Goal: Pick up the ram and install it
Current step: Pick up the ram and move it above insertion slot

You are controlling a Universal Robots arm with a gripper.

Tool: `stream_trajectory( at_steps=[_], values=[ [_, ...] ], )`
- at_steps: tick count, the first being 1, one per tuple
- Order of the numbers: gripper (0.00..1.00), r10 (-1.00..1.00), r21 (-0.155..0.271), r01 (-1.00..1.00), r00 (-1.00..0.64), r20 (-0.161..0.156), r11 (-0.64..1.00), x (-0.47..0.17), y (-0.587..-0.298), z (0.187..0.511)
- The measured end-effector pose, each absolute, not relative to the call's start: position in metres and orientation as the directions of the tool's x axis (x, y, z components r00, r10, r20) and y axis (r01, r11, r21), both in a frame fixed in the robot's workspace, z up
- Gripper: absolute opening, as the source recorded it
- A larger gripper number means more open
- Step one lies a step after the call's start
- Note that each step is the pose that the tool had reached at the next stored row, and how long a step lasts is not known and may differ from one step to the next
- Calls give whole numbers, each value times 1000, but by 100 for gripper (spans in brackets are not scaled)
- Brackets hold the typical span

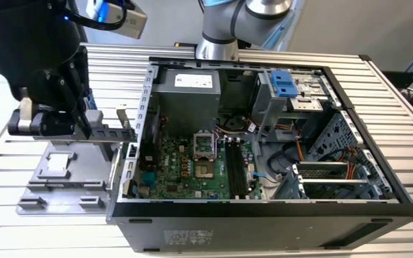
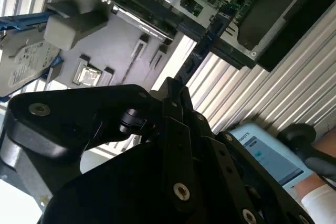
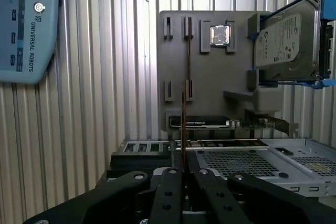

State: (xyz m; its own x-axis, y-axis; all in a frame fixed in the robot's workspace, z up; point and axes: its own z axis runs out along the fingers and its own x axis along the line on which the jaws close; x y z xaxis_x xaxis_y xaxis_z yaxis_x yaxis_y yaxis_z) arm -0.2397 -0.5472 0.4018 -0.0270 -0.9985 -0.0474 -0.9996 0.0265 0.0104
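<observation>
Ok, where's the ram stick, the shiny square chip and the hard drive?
the ram (image 3: 182, 129), first wrist view: on its thin edge, partway along the stick.
the square chip (image 3: 220, 35), first wrist view: the middle of its shiny face.
the hard drive (image 3: 286, 45), first wrist view: on its silver labelled face.

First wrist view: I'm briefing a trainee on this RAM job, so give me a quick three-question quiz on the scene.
1. True or false: the small square silver chip sits in the grey plastic tray.
2. What does the black tool grip? A) the slim dark circuit-board ram stick B) the chip C) nothing
3. Fill in: the silver hard drive has a ___-trimmed frame.
Key: 1 true; 2 A; 3 blue.
</observation>
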Motion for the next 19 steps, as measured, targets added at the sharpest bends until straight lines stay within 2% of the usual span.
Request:
stream_trajectory(
  at_steps=[19],
  values=[
    [0,-999,10,-1000,-27,-47,26,-157,-532,402]
  ],
)
